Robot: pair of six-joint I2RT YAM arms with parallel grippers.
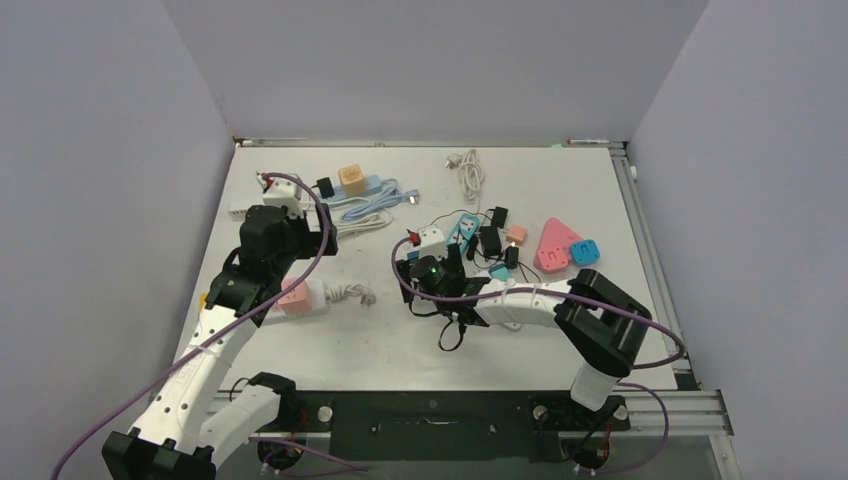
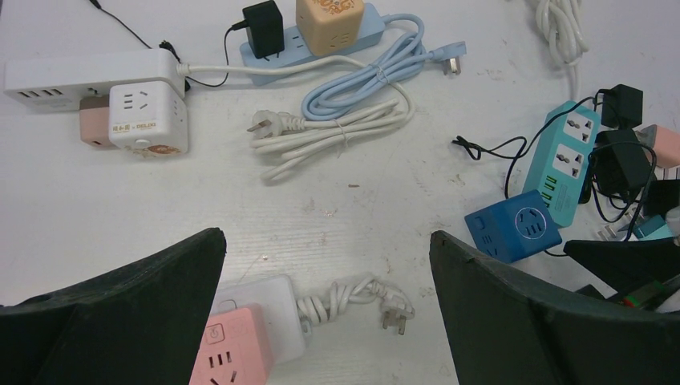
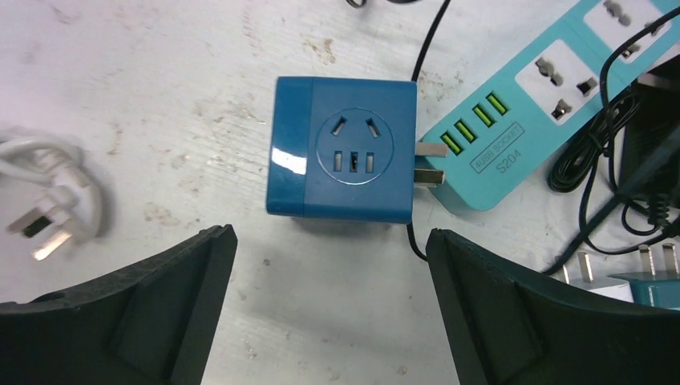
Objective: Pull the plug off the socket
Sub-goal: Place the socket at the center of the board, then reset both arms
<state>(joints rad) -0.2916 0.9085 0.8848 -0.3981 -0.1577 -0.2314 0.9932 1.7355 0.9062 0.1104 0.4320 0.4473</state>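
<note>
Pins [image 3: 429, 160] of the blue cube plug [image 3: 345, 160] show bare on its right side, their tips just at the edge of the teal power strip [image 3: 497, 152]. We judge it to be clear of any socket, or very nearly so. It lies flat near the middle of the table [image 3: 120, 96], at the left end of the clutter of adapters.

Our right gripper [image 3: 329, 237] hovers on the cube's near side, fingers spread wide and holding nothing. Our left gripper [image 2: 326, 239] is equally wide, well off to the left above a pink cube [image 2: 228, 353].

We expect the blue cube to be light, rigid and glossy, so likely slippery. We would pinch its two flat opposite sides squarely at mid-body, away from the pins, and draw it leftward. The strip looks light enough to drag along.
</note>
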